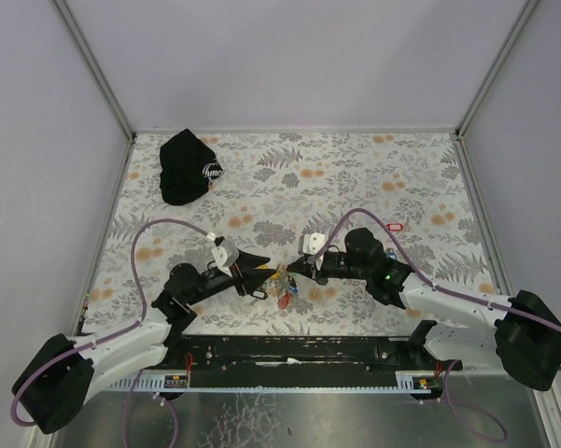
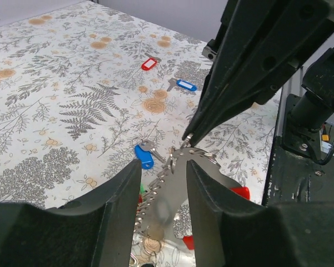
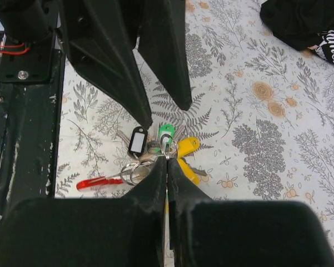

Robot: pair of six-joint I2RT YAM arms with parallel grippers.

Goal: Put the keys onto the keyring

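The keyring [image 3: 134, 169] was a thin wire loop, hard to make out, held up above the floral counter [image 1: 355, 177] between the two arms. A flat red plastic piece [image 3: 97, 182] trailed from it toward the rail. In the left wrist view a pale grey metal bar [image 2: 169, 194] with a notched edge showed alongside it. The keys [image 1: 280, 285] were bunched around the ring: one with a black tag [image 3: 137, 140] holding a blank white insert, one with a green tag [image 3: 165, 129] and one with a yellow tag [image 3: 188, 146]. A blue-tagged key [image 2: 144, 157] lay just beside the bunch. Well apart from it were a second blue tag [image 2: 186, 85] and a lone red tag [image 2: 148, 64].

The right pincer [image 3: 167, 160] was closed tight, its fingers pressed together with no gap, and it nipped the wire of the keyring at its very tip. The left pincer [image 2: 163, 165] stood partly open, facing it from the other side. Its fingers were apart and the grey bar showed in the gap between them. I could not tell whether either finger touched the bar. From the right wrist view one fingertip sat just beside the black tag.

A black cap [image 1: 187, 166] rested at the far left corner of the counter. It carried white lettering, which was cut off at the edge of the right wrist view and too small from above to read.
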